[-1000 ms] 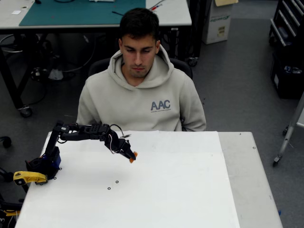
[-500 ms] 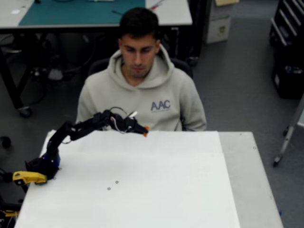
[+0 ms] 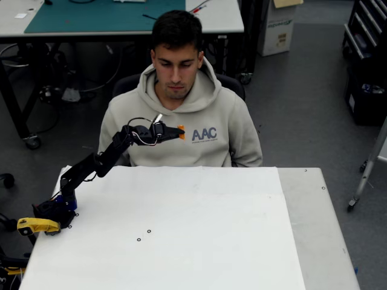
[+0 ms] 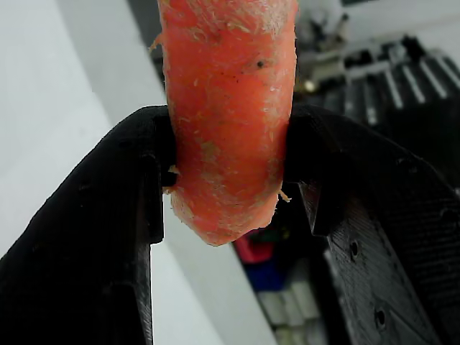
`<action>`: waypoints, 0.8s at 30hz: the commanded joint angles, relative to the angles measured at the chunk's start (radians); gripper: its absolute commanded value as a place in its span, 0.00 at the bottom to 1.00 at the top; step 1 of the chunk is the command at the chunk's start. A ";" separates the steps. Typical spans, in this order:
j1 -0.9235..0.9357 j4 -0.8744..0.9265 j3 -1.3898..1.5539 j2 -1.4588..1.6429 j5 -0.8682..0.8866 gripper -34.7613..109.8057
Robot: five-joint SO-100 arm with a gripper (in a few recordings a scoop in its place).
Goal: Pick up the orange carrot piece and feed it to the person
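The orange carrot piece (image 3: 181, 132) is clamped at the tip of my black gripper (image 3: 178, 132), raised in front of the person's (image 3: 178, 90) chest, below the chin. In the wrist view the carrot piece (image 4: 226, 115) stands upright between my two black fingers (image 4: 108, 215), which press on its sides; the gripper (image 4: 228, 169) is shut on it. The person sits behind the white table (image 3: 211, 229) in a beige hoodie, looking down. My arm reaches up from its base (image 3: 57, 208) at the table's left edge.
A yellow clamp (image 3: 35, 226) sits by the arm's base at the table's left edge. Behind the person stands a desk with a green mat (image 3: 97, 15). A dark rack (image 3: 366, 60) is at the far right, a metal stand leg (image 3: 366, 175) beside the table.
The arm has lifted from just above the table's surface up and back toward the person, carrying the carrot piece to chest height.
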 commanded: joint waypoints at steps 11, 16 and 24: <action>-0.044 -0.137 -0.063 0.026 -0.025 0.22; -0.048 -0.314 -0.063 -0.023 -0.150 0.22; -0.086 -0.612 -0.063 -0.137 -0.261 0.22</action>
